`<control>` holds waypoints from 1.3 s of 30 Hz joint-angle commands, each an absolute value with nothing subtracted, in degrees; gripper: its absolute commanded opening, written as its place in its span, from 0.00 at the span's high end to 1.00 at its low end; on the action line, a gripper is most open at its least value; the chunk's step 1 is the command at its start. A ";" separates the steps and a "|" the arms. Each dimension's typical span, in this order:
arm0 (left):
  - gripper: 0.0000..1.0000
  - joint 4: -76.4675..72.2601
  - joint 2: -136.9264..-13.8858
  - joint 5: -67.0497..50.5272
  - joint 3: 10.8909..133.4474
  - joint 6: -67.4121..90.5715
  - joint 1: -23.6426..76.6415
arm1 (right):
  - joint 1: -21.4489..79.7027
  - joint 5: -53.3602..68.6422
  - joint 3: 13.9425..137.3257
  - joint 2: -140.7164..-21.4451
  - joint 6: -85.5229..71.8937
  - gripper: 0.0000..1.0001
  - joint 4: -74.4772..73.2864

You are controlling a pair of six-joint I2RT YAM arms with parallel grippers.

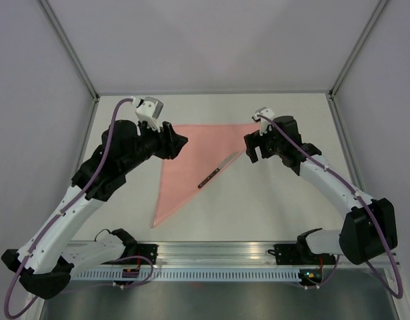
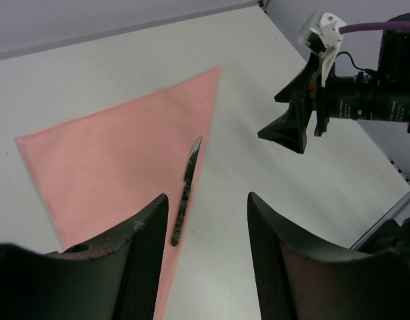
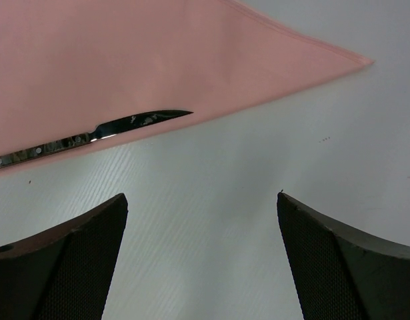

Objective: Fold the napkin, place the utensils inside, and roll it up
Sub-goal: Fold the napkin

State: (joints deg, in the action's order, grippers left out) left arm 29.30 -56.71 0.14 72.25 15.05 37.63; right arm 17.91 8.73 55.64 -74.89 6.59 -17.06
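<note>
Napkin: the napkin [image 1: 190, 157] lies flat on the table [image 1: 278, 213] as a triangle, with its long tip toward the arm bases. I judge that the fold is finished.
Knife: a knife [image 1: 211, 176] lies along the slanted right edge of the napkin. The blade is on the cloth and the handle is just at the border.
Other utensils: no other utensil shows in any view.
Left gripper: the left gripper [image 2: 208, 199] hovers above the left part of the napkin. Its jaws are about half apart and nothing is between them.
Right gripper: the right gripper [image 3: 201, 200] hangs above bare table near the right corner of the napkin. Its jaws are spread fully wide and it holds nothing.
Done: the fold, and one utensil laid at the edge.
Left to do: the rolling is not yet begun, as no part of the cloth is rolled. The knife perhaps needs to sit more inside first.
</note>
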 commanded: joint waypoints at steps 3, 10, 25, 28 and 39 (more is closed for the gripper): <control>0.44 35.05 -54.93 2.20 75.84 18.54 37.53 | 29.92 2.21 57.65 -78.47 8.78 0.03 -14.94; 0.43 41.83 -54.32 4.83 83.23 19.42 37.53 | 46.48 -3.16 63.89 -85.68 12.39 0.08 -15.03; 0.43 46.32 -51.68 11.25 87.19 21.53 37.53 | 72.76 -6.94 72.85 -106.60 17.04 0.27 -7.65; 0.42 46.41 -50.98 12.48 86.31 21.88 37.53 | 76.02 -7.56 74.70 -109.51 17.49 0.29 -6.86; 0.43 47.72 -49.75 13.36 86.48 21.97 37.53 | 83.05 -11.25 79.36 -117.68 19.25 0.35 -1.59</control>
